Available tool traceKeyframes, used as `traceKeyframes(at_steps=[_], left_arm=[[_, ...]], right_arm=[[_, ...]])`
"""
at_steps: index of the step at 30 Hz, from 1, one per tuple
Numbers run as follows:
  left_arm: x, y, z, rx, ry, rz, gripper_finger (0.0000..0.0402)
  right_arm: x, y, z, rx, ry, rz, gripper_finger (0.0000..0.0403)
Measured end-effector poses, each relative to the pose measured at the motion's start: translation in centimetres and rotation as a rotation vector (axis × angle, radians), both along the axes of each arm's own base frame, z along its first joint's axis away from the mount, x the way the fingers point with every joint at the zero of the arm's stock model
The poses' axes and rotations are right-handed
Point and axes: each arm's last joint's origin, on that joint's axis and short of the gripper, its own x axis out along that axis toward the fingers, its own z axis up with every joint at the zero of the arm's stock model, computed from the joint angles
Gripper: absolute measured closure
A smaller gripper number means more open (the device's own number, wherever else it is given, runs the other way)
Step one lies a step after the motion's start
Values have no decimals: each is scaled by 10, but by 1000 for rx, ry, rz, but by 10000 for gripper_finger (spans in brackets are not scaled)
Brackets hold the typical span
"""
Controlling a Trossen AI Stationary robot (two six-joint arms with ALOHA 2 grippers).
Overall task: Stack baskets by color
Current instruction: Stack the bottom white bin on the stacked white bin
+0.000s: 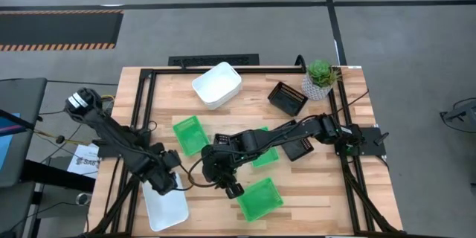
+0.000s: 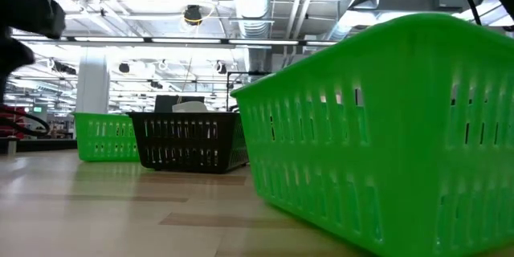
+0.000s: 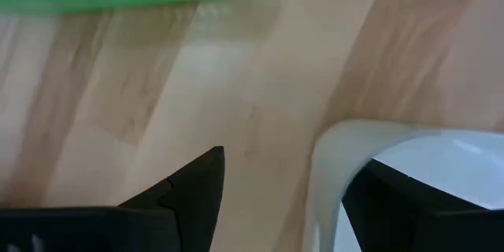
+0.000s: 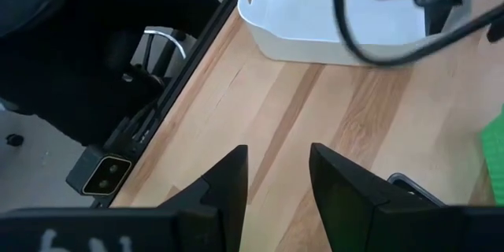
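While our left gripper (image 1: 165, 184) is straddling the rim of the white basket (image 1: 165, 207) with fingers wide, unclosed, our right gripper (image 1: 233, 190) is hovering narrowly parted, gripping nothing, just beside an empty green basket (image 1: 260, 198)

Grey concrete floor (image 1: 223, 30), exposed ceiling ducts (image 2: 257, 0), bright lights

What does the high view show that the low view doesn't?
High view only: white baskets at the table's far edge and near left corner, the potted plant, and both end effectors, the left open at the near white basket, the right empty beside a green basket. Low view only: the room's ceiling lights and ducts behind the table. Both: green baskets, a black latticed basket and the wooden tabletop.
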Motion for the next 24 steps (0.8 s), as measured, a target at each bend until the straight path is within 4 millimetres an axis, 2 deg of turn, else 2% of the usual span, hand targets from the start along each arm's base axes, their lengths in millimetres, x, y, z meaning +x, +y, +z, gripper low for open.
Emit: traceKeyframes(at_steps=[5,11,18,24], left_arm=[[14,6,-12,80,7,-28,178],[31,15,-13,109,-62,-58,178],[56,23,-5,87,-177,-118,178],[76,26,20,109,-234,-193,178]], right_arm=[[0,0,0,7,8,-11,245],[-2,0,-1,33,53,-56,246],[-7,6,-4,36,116,-70,247],[-13,17,-6,39,164,-73,250]])
